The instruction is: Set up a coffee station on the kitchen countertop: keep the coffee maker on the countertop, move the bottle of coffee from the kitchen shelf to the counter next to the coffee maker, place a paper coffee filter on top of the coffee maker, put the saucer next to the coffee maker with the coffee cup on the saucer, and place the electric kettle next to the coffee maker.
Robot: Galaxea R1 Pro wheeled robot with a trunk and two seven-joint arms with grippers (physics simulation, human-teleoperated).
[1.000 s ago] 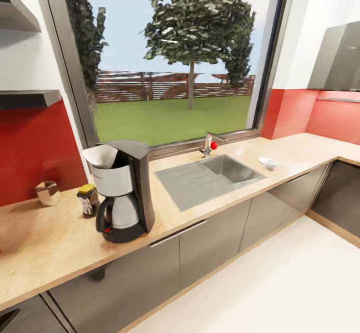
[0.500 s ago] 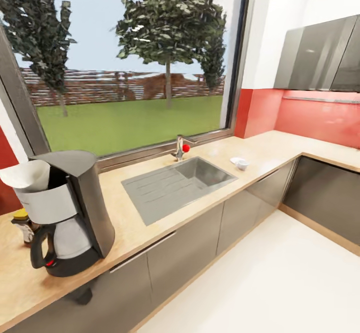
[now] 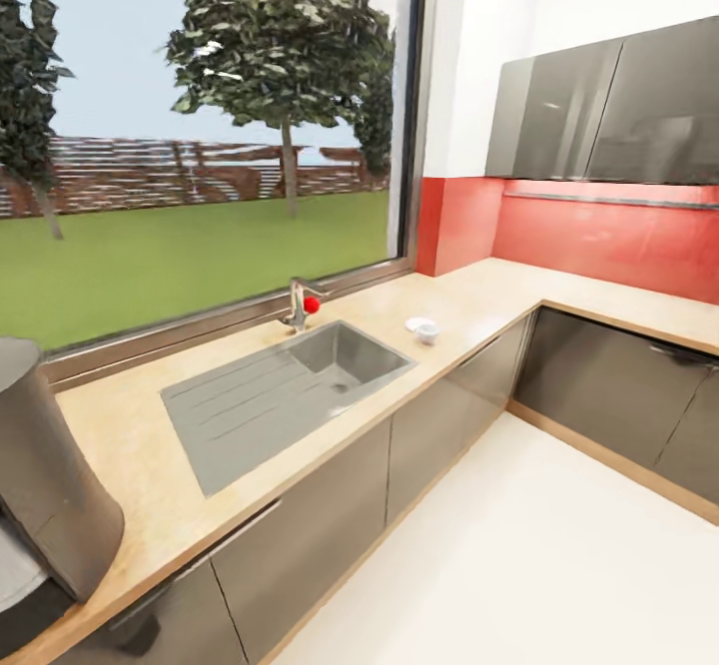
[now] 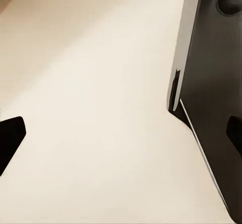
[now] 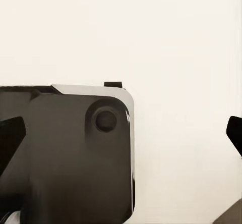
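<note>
Your head camera has swung right over the last second: the coffee maker [image 3: 45, 505], left of centre a second ago with the filter in its basket and the coffee jar beside it, is now cut off at the far left edge, only its dark back and a bit of carafe showing. That's a view shift, not the things moving. Read it as you turning away from the station toward the next item. Going right along the counter [image 3: 130, 435]: the sink [image 3: 285, 395] with its drainer, the tap [image 3: 298, 304] with a red knob by the window, then the small white coffee cup [image 3: 427, 332] sitting on or right by the saucer [image 3: 416, 324], too small to tell which, well apart from the coffee maker, near the counter's corner. My guess: cup and saucer are the next fetch. Kettle not placed yet as far as you can judge. Both wrist views look down at pale floor and the robot's dark base. Left gripper [image 4: 121, 133]: jaws spread wide, tips at the frame edges, nothing between them. Right gripper [image 5: 121, 130]: same, released and holding nothing.
</note>
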